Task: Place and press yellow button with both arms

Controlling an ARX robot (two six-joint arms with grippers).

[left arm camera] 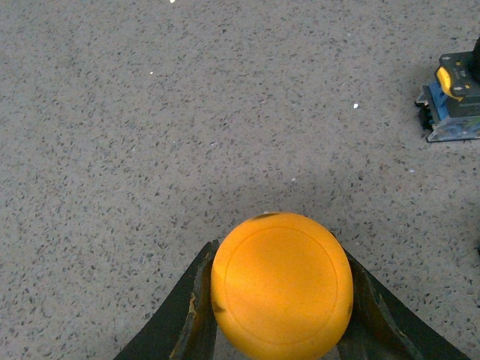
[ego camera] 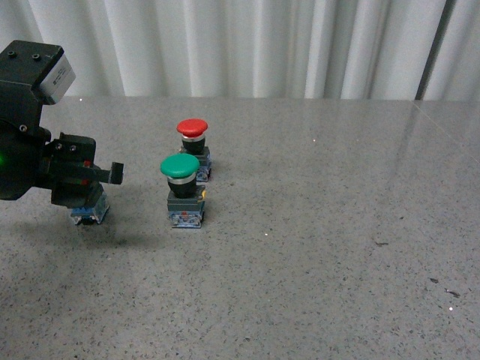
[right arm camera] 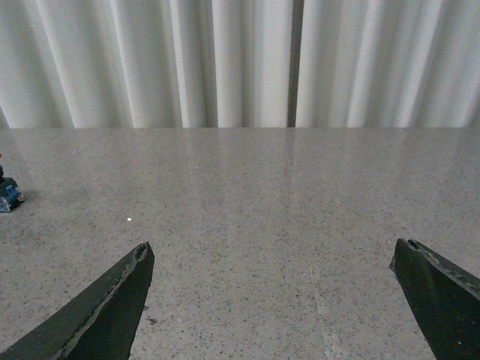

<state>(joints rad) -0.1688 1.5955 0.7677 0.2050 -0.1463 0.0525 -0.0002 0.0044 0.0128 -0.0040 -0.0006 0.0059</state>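
Observation:
My left gripper [ego camera: 84, 182] is at the left of the front view, shut on the yellow button. Only the button's blue base [ego camera: 88, 211] shows there, under the black fingers, low over the table. In the left wrist view the round yellow cap [left arm camera: 281, 285] sits clamped between the two black fingers [left arm camera: 191, 311]. My right gripper [right arm camera: 274, 259] is open and empty over bare table in the right wrist view. It does not show in the front view.
A green-capped button [ego camera: 182, 191] stands on the grey speckled table [ego camera: 322, 225], with a red-capped button [ego camera: 193, 146] just behind it. A button's blue base [left arm camera: 454, 101] shows in the left wrist view. White curtains [ego camera: 247, 45] hang behind the table.

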